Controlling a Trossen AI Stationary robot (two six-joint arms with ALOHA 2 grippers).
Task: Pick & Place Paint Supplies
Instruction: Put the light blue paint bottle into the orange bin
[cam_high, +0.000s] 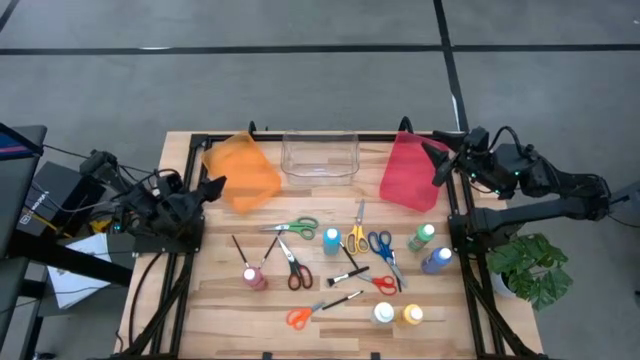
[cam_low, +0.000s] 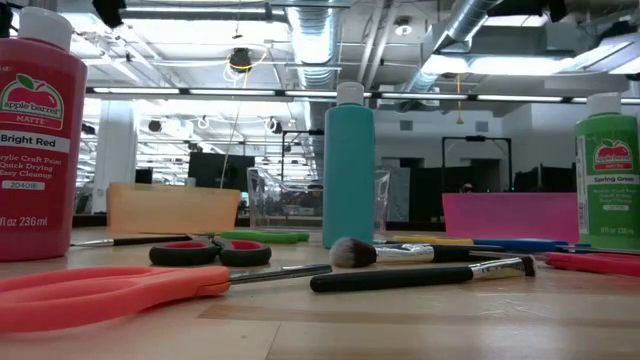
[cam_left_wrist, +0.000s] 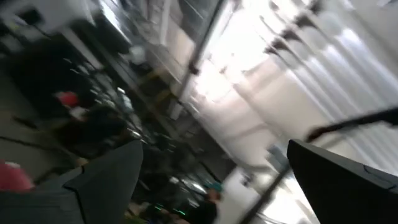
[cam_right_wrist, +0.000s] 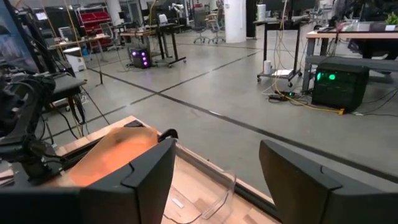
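Paint supplies lie scattered on the wooden table (cam_high: 200, 300). Among them are a teal bottle (cam_high: 331, 241), a green bottle (cam_high: 422, 237), a white bottle (cam_high: 384, 313), a yellow bottle (cam_high: 412, 315) and a red bottle (cam_high: 253, 278). There are also green scissors (cam_high: 297, 228), orange scissors (cam_high: 300, 317) and dark brushes (cam_high: 345, 275). My left gripper (cam_high: 212, 187) hangs open above the table's left side beside the orange bin, holding nothing (cam_left_wrist: 217, 186). My right gripper (cam_high: 440, 165) hangs open at the far right beside the red bin, also holding nothing (cam_right_wrist: 217, 186).
Along the far edge stand an orange bin (cam_high: 242, 172), a clear bin (cam_high: 320, 157) and a red bin (cam_high: 413, 172). A potted plant (cam_high: 530, 270) stands off the table's right side. Bare wood shows at the near left corner.
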